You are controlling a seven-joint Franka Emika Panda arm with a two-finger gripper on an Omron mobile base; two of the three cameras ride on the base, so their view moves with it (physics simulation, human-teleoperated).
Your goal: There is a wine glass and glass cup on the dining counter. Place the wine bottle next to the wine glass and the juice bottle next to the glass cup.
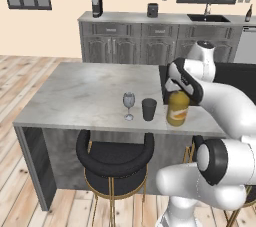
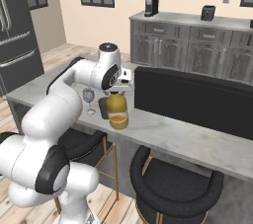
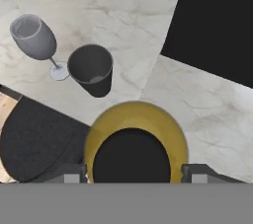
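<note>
The dining counter [image 1: 85,96] is stretching across the room as a long grey-white marble top, with its black cooktop [image 2: 197,99] sitting inset toward the far right end. Two black round stools [image 1: 114,158] are standing tucked against its near side. The white arm is reaching forward over the near edge of the counter, and its gripper [image 1: 178,91] is sitting directly over the top of the juice bottle [image 1: 177,108]. In the hand view the fingers [image 3: 69,174] are showing on either side of the bottle's dark cap [image 3: 132,156], closed in against the bottle's sides, gripping it. The juice bottle is standing upright on the counter close to the near edge, just beside the corner of the cooktop. The glass cup [image 1: 149,109] is standing just beside the bottle on its left, with a small gap between them. The wine glass [image 1: 129,105] is standing upright just to the left of the cup, also near the counter's edge. The wine bottle [image 1: 248,13] is standing far off on the back counter beside the sink [image 1: 208,18], well apart from the wine glass.
</note>
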